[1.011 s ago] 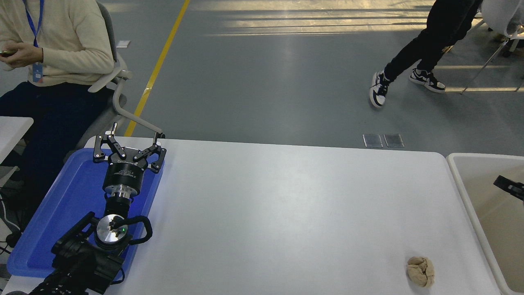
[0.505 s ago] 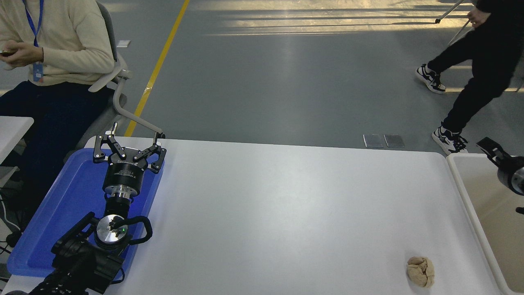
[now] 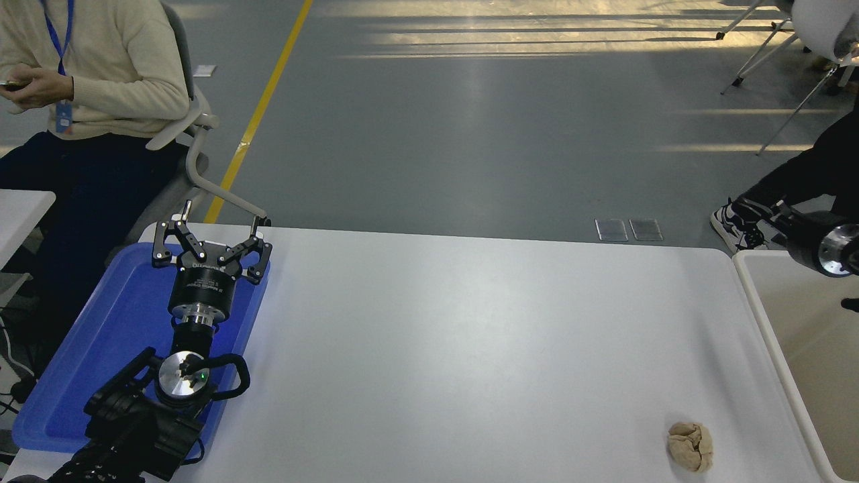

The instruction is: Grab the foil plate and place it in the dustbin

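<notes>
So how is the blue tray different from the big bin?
The blue tray is bright blue, flat and shallow; the dustbin is off-white with deep beige walls. The tray sits at the table's left under the left gripper; the bin stands at the right edge. Both are rectangular.

floor [image 3: 470, 134]: grey, sunlit; yellow line [image 3: 258, 114]; office chair [image 3: 191, 134] far left

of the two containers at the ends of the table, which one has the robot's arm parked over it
The flat blue tray at the table's left end: the left gripper sits over it. The off-white dustbin at the right end is deeper, with beige walls.
</notes>
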